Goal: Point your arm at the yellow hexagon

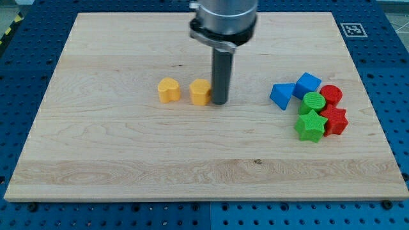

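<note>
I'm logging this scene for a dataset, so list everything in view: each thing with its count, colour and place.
Wooden board: 1, light wood, fills most of the view, on a blue perforated base.
Yellow blocks: 2, near the centre; the view's-left one, and a yellow hexagon-like block beside my tip.
Blue blocks: 2, view's right; a wedge-like one, a cube.
Green blocks: 2, view's right; a round one, a star.
Red blocks: 2, far right; a round one, a star.
Marker tag: 1, black-and-white, top right corner.
My tip: 1, dark rod, touching or nearly touching the hexagon's right side.
</note>
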